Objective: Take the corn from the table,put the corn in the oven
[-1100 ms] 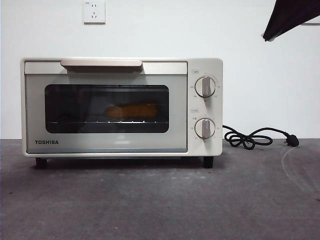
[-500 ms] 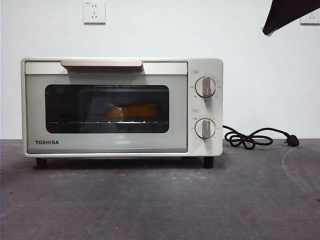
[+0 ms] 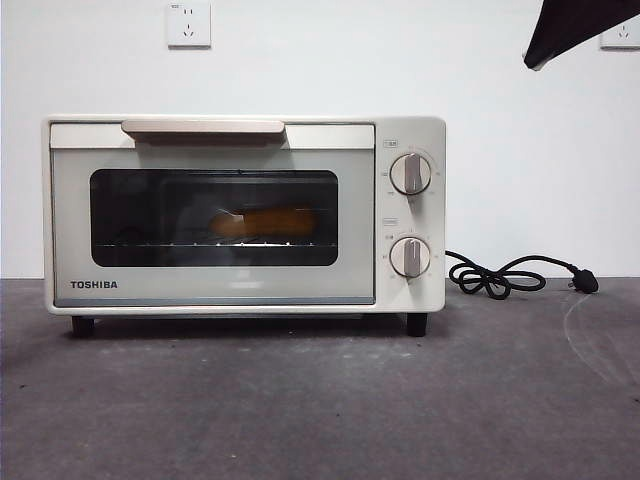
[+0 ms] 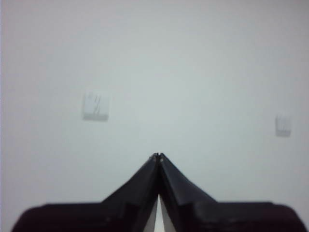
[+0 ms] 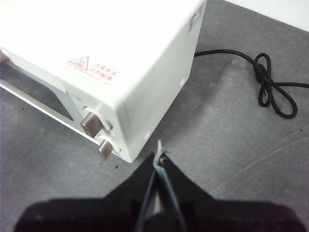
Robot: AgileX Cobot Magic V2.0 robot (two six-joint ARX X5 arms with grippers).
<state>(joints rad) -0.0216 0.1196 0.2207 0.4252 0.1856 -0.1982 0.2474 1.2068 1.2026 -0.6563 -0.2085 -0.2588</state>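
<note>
The cream-white TOSHIBA oven (image 3: pixel 240 215) stands on the dark grey table (image 3: pixel 320 400) with its door closed. Through the dark glass the yellow-orange corn (image 3: pixel 265 222) lies on the wire rack inside. My right gripper (image 5: pixel 159 157) hovers shut and empty above the table beside the oven's (image 5: pixel 111 53) knob end; in the front view it shows as a black tip (image 3: pixel 580 30) at the top right corner. My left gripper (image 4: pixel 158 156) is shut with nothing in it, raised and facing the white wall.
The oven's black cord (image 3: pixel 510 275) lies coiled on the table to the right of the oven, also seen in the right wrist view as a knotted cord (image 5: pixel 270 87). A wall socket (image 3: pixel 188 24) sits above the oven.
The black tip at the top right corner has risen slightly. The oven and corn have not moved.
</note>
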